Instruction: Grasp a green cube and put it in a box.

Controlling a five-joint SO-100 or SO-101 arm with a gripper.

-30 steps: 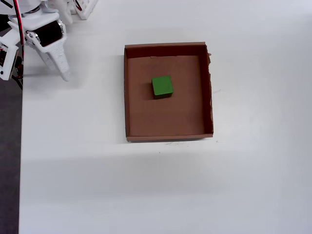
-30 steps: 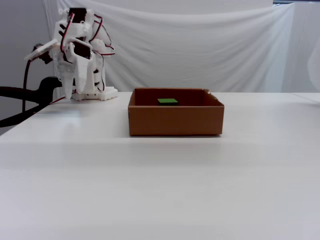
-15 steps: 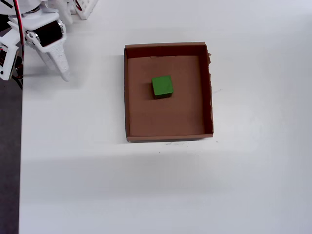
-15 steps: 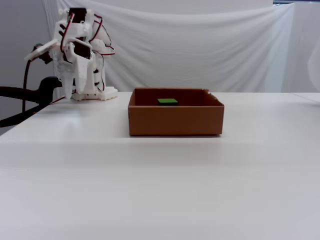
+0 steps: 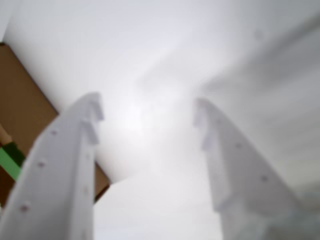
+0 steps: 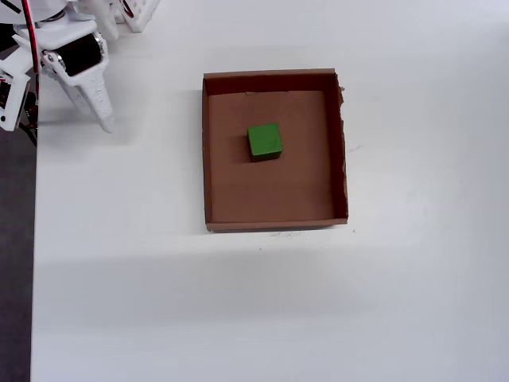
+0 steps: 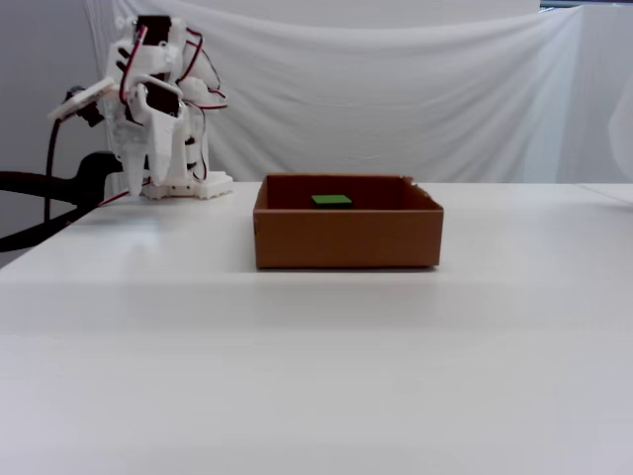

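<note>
Jaws of the white gripper (image 5: pixel 147 117) are standing wide apart and holding nothing; in the wrist view the two pale fingers (image 5: pixel 65 170) are framing a stretch of bare white counter (image 5: pixel 150 60), blurred, with only a corner of brown cardboard and a sliver of green showing at the left edge.

From overhead, the gripper (image 6: pixel 95 111) is hanging at the far left corner of the counter (image 6: pixel 238 318), well apart from everything else, with its tips pointing down toward the surface. Red wires are running along the white arm (image 7: pixel 153 109), which in the fixed view is folded up over its base at the far left, in front of a white draped cloth (image 7: pixel 396 89).

Sitting inside the box (image 6: pixel 208 159) is the green cube (image 6: pixel 264 140), lying flat on the cardboard floor, a little toward the far side of the middle and clear of all four walls. In the fixed view only the cube's top face (image 7: pixel 331 200) is peeking above the near wall of the box (image 7: pixel 346 237). The box itself is resting on the counter (image 7: pixel 297 346) near the middle of the scene, its right wall looking slightly ragged from overhead.
</note>
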